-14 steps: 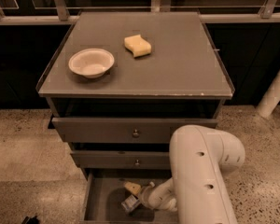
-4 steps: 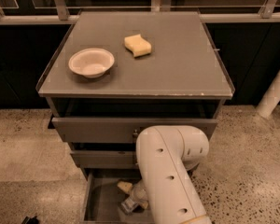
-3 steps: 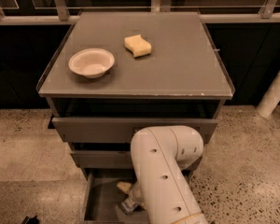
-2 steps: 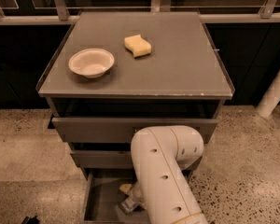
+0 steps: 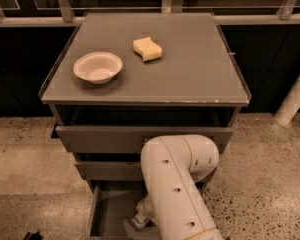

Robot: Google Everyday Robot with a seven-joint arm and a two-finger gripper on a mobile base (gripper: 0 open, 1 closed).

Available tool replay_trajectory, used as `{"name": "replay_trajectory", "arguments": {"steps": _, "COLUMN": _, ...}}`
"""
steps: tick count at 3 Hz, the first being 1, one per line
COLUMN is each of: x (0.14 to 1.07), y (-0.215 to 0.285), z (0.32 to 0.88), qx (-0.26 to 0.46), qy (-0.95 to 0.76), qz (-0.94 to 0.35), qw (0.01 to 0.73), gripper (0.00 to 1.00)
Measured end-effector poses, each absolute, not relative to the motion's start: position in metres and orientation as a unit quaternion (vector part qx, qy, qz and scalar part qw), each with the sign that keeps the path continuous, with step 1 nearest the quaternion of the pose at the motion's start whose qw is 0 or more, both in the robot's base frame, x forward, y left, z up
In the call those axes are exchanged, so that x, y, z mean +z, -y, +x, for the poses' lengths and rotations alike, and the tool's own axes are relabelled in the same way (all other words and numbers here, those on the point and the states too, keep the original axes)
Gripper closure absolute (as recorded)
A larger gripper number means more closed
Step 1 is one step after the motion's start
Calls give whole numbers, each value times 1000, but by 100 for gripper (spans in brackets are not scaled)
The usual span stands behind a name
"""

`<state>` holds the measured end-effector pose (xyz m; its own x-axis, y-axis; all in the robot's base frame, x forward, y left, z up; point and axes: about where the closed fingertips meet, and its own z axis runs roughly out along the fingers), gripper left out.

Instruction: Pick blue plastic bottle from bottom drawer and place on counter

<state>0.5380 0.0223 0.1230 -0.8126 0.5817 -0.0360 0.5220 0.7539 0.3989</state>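
While the white arm (image 5: 177, 184) bends down low, the pincer (image 5: 140, 220) sits inside the open bottom drawer (image 5: 109, 213).
I cannot tell if the pincer grasps anything, and the blue plastic bottle is visible at its fingertips. The drawer floor is free on the left. On the worktop (image 5: 195, 76), a bowl (image 5: 97, 67) and a sponge (image 5: 147, 49) sit apart, leaving room on the right and along the front edge.

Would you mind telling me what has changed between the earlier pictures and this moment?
The white arm has swung leftward across the view, most of that before the last second. The gripper stays low in the open bottom drawer; whether it holds anything cannot be told. The bowl and yellow sponge lie on the counter as before.
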Motion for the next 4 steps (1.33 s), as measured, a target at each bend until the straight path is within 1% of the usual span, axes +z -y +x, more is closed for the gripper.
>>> {"name": "replay_trajectory", "arguments": {"steps": 1, "x": 123, "y": -22, "z": 538, "qx": 189, "qy": -933, "qz": 296, "qw": 79, "gripper": 89}}
{"name": "replay_trajectory", "arguments": {"steps": 2, "x": 123, "y": -22, "z": 538, "qx": 189, "qy": -933, "qz": 296, "qw": 79, "gripper": 100}}
{"name": "replay_trajectory", "arguments": {"steps": 4, "x": 129, "y": -22, "z": 538, "qx": 189, "qy": -933, "qz": 295, "qw": 79, "gripper": 100}}
